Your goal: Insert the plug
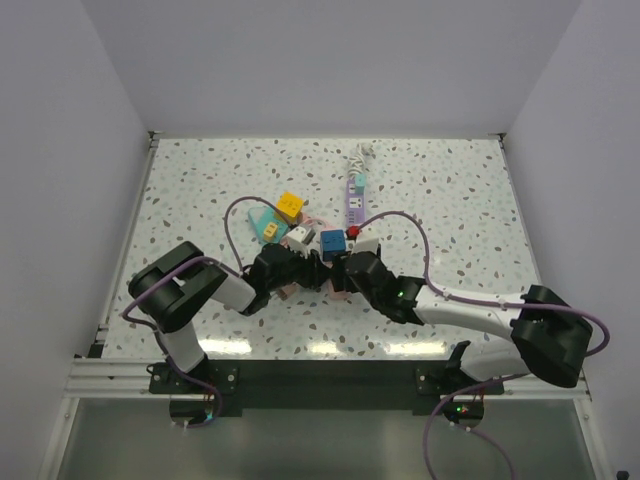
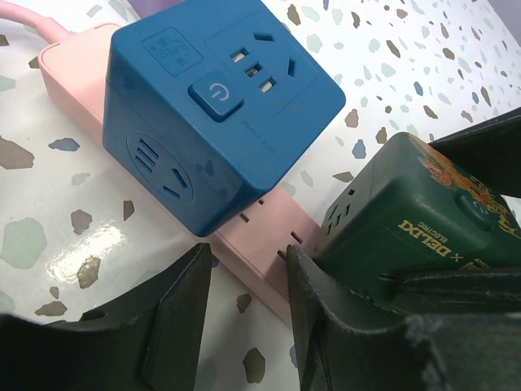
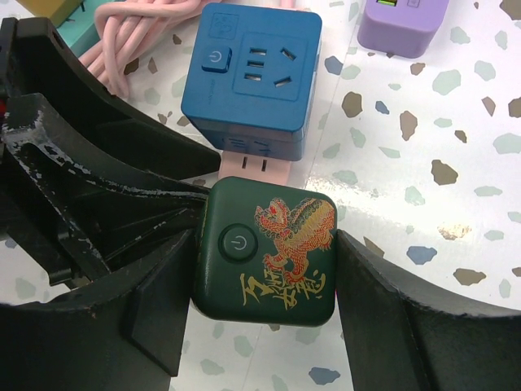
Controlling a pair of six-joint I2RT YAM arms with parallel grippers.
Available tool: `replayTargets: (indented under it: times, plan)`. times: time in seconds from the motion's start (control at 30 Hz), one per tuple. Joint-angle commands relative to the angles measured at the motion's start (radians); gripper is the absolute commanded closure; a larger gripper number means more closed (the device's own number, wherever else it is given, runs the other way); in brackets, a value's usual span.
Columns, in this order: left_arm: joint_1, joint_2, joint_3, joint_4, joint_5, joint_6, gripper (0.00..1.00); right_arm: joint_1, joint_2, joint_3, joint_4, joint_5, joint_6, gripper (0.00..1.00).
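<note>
A dark green cube plug [image 3: 264, 252] with a gold and red lion print is gripped by its sides in my right gripper [image 3: 264, 244], which is shut on it. The plug sits over the pink power strip [image 3: 252, 167], right beside a blue cube adapter [image 3: 252, 73] that stands on the same strip. The plug's pins are hidden. In the left wrist view the green plug [image 2: 407, 220] leans at the strip [image 2: 260, 252] with bare slots beside it. My left gripper [image 2: 248, 269] stands narrowly open at the strip's near edge, with its right finger [image 2: 326, 326] against the plug.
A purple power strip [image 1: 353, 195] lies behind the work spot and its end shows in the right wrist view [image 3: 403, 24]. A yellow cube [image 1: 290, 206], a teal block [image 1: 266, 228] and a small yellow adapter [image 1: 300, 237] sit at the back left. Coiled pink cable [image 3: 130, 32] lies beside the blue cube.
</note>
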Motion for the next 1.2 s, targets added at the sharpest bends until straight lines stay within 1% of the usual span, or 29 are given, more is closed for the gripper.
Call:
replayTargets:
  times: [0.0,0.2,0.3,0.33,0.4,0.57,0.8,1.17]
  plan:
    - [0.008,0.023,0.020,0.052,0.024,-0.008,0.53,0.030,0.035,0.024,-0.015,-0.026,0.014,1.00]
    - [0.019,0.028,0.014,0.040,0.016,-0.017,0.55,0.059,0.053,0.028,-0.034,0.003,0.021,1.00]
    - [0.031,0.025,0.011,0.037,0.013,-0.028,0.47,0.070,0.053,0.025,-0.038,0.015,0.021,1.00]
    - [0.035,0.023,0.009,0.037,0.013,-0.029,0.42,0.076,0.055,0.025,-0.041,0.019,0.021,1.00]
    - [0.037,0.020,0.003,0.040,0.012,-0.034,0.37,0.081,0.053,0.024,-0.046,0.025,0.021,1.00]
    - [0.040,-0.010,-0.006,0.035,0.012,-0.035,0.30,0.099,0.065,0.021,-0.050,0.039,0.020,1.00]
    - [0.052,-0.090,-0.037,0.012,0.002,-0.029,0.28,0.108,0.090,0.012,-0.020,0.019,0.000,1.00]
    - [0.078,-0.165,-0.080,-0.005,0.028,0.003,0.28,0.113,0.108,-0.019,0.045,-0.058,-0.052,1.00]
